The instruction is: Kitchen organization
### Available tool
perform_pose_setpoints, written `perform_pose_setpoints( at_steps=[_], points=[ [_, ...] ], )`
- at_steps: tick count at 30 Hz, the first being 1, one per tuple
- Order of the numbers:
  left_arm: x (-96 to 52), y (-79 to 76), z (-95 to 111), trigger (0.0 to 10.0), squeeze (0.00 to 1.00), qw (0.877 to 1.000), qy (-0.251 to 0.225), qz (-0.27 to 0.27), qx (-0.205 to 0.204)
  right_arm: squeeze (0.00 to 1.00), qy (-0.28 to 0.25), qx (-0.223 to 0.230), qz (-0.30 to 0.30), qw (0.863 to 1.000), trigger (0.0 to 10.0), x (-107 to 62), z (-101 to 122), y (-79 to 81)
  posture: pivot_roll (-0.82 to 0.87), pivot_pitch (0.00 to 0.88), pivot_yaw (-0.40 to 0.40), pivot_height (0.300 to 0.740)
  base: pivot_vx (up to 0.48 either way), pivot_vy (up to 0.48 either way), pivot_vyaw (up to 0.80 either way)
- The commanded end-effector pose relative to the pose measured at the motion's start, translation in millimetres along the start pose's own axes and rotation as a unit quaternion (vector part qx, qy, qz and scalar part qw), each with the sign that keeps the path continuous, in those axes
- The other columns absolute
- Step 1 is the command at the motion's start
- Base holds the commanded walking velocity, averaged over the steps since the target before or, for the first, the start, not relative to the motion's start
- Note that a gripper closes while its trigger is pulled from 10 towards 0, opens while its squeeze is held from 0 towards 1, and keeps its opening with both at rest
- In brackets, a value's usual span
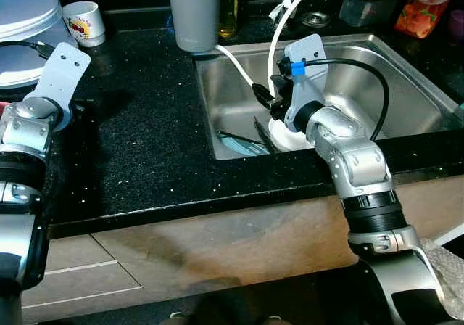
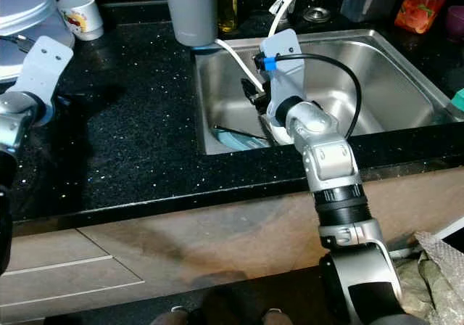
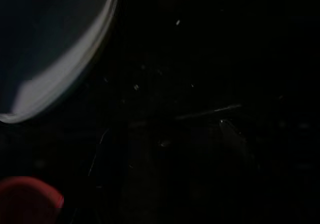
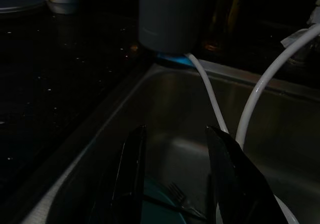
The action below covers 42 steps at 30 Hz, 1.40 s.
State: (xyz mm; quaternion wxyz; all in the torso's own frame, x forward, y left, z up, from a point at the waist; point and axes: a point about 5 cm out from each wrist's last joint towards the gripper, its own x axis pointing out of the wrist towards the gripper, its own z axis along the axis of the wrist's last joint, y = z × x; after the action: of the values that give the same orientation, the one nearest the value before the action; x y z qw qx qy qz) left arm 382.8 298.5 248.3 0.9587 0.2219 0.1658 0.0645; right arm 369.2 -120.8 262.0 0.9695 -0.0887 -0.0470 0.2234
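— Nearest is the right gripper [image 4: 175, 184]; how wide does it stand?

— Its two long black fingers [image 4: 129, 176] are well apart with nothing between them, held above the left part of the stainless steel sink [image 1: 406, 100].

— What lies under it?

— A light blue plate [image 1: 239, 146] with a dark fork [image 4: 176, 192] on it, on the sink floor. Just beside that plate, under the wrist, is a round white dish [image 1: 290, 138]. Whether a fingertip touches either, I cannot tell.

— Anything else near the sink?

— Two white hoses [image 4: 260, 86] run down into it, and a grey cylindrical tumbler [image 1: 193, 13] stands on the black speckled countertop [image 1: 145, 136] at the sink's back left corner.

— And the left gripper?

— It is over the countertop, well left of the sink; I cannot tell how its fingers are set.
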Motion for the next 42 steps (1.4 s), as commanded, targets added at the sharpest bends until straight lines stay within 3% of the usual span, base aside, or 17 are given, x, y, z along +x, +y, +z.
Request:
perform_pose_setpoints(
  at_steps=[1, 2, 5, 13, 14, 18, 21, 24, 27, 28, 30, 31, 32, 33, 35, 36, 42],
  points=[
    [4.5, -17.3, -21.4, 10.0, 0.0, 0.997, 0.052, -0.045, -0.029, 0.0, -0.009, -0.003, 0.002, 1.0, 10.0, -1.0, 2.8, -1.0, 0.02, 0.112, 0.006, 0.74, 0.0, 0.0, 0.0],
    [4.5, -17.3, -21.4, 10.0, 0.0, 0.997, 0.052, -0.045, -0.029, 0.0, -0.009, -0.003, 0.002, 1.0, 10.0, -1.0, 2.8, -1.0, 0.02, 0.112, 0.006, 0.74, 0.0, 0.0, 0.0],
    [3.7, -30.0, -19.8, 10.0, 0.0, 0.989, 0.061, -0.086, -0.099, 0.0, -0.01, -0.006, 0.004, 1.0, 10.0, -0.9, 3.3, -1.5, 0.02, 0.113, 0.009, 0.74, 0.0, 0.0, 0.0],
    [2.8, -39.6, -25.8, 10.0, 0.0, 0.978, 0.08, -0.108, -0.162, 0.0, -0.011, -0.009, 0.003, 1.0, 10.0, -1.4, 3.7, -3.7, 0.02, 0.118, 0.01, 0.74, 0.0, 0.0, 0.0],
    [1.5, -46.2, -27.3, 10.0, 0.0, 0.971, 0.088, -0.127, -0.182, 0.0, -0.011, -0.01, 0.003, 1.0, 10.0, -1.7, 3.4, -4.1, 0.02, 0.118, 0.01, 0.74, 0.0, 0.0, 0.0],
    [-0.1, -55.6, -27.4, 10.0, 0.0, 0.967, 0.092, -0.145, -0.189, 0.0, -0.012, -0.012, 0.003, 1.0, 10.0, -1.9, 3.3, -4.4, 0.02, 0.119, 0.01, 0.74, 0.0, 0.0, 0.0],
    [-4.6, -74.0, -23.7, 10.0, 0.0, 0.958, 0.093, -0.174, -0.208, 0.0, -0.013, -0.015, 0.002, 1.0, 10.0, -2.0, 3.6, -5.1, 0.02, 0.123, 0.013, 0.74, 0.0, 0.0, 0.0],
    [-9.4, -90.2, -17.0, 10.0, 0.0, 0.945, 0.075, -0.201, -0.247, 0.0, -0.014, -0.018, 0.0, 1.0, 10.0, -2.1, 3.9, -6.1, 0.02, 0.123, 0.013, 0.74, 0.0, 0.0, 0.0],
    [-11.4, -94.3, -8.7, 10.0, 0.0, 0.937, 0.041, -0.205, -0.279, 0.0, -0.014, -0.018, -0.001, 1.0, 10.0, -2.0, 4.1, -6.8, 0.02, 0.127, 0.011, 0.74, 0.0, 0.0, 0.0],
    [-11.4, -94.3, -8.7, 10.0, 0.0, 0.937, 0.041, -0.205, -0.279, 0.0, -0.014, -0.018, -0.001, 1.0, 10.0, -2.0, 4.1, -6.8, 0.02, 0.127, 0.011, 0.74, 0.0, 0.0, 0.0],
    [-9.1, -79.7, 8.9, 10.0, 0.0, 0.95, -0.06, -0.157, -0.264, 0.0, -0.014, -0.017, -0.002, 1.0, 10.0, -1.7, 4.3, -7.3, 0.02, 0.13, 0.009, 0.74, 0.0, 0.0, 0.0],
    [-9.1, -79.7, 8.9, 10.0, 0.0, 0.95, -0.06, -0.157, -0.264, 0.0, -0.014, -0.017, -0.002, 1.0, 10.0, -1.7, 4.3, -7.3, 0.02, 0.13, 0.009, 0.74, 0.0, 0.0, 0.0],
    [-9.8, -66.7, 20.9, 10.0, 0.0, 0.952, -0.123, -0.128, -0.251, 0.0, -0.015, -0.016, -0.002, 1.0, 10.0, -1.3, 4.7, -7.3, 0.02, 0.13, 0.009, 0.74, 0.0, 0.0, 0.0],
    [-10.3, -61.2, 25.9, 10.0, 0.0, 0.949, -0.148, -0.119, -0.252, 0.0, -0.016, -0.015, -0.003, 1.0, 10.0, -1.0, 4.9, -7.2, 0.02, 0.13, 0.009, 0.74, 0.0, 0.0, 0.0],
    [-11.7, -58.1, 28.8, 10.0, 0.0, 0.947, -0.163, -0.112, -0.255, 0.0, -0.017, -0.014, -0.003, 1.0, 10.0, -0.8, 5.0, -7.2, 0.02, 0.13, 0.009, 0.74, 0.0, 0.0, 0.0],
    [-11.4, -46.8, 30.9, 10.0, 0.0, 0.952, -0.182, -0.079, -0.234, 0.0, -0.018, -0.012, -0.004, 1.0, 10.0, 0.1, 5.4, -6.5, 0.03, 0.13, 0.014, 0.74, 0.0, 0.0, 0.0],
    [-8.8, -26.6, 20.9, 10.0, 0.0, 0.952, -0.181, -0.012, -0.245, 0.0, -0.02, -0.01, -0.005, 1.0, 10.0, -0.2, 5.5, -6.0, 0.02, 0.13, 0.018, 0.74, 0.0, 0.0, 0.0]
  ],
)
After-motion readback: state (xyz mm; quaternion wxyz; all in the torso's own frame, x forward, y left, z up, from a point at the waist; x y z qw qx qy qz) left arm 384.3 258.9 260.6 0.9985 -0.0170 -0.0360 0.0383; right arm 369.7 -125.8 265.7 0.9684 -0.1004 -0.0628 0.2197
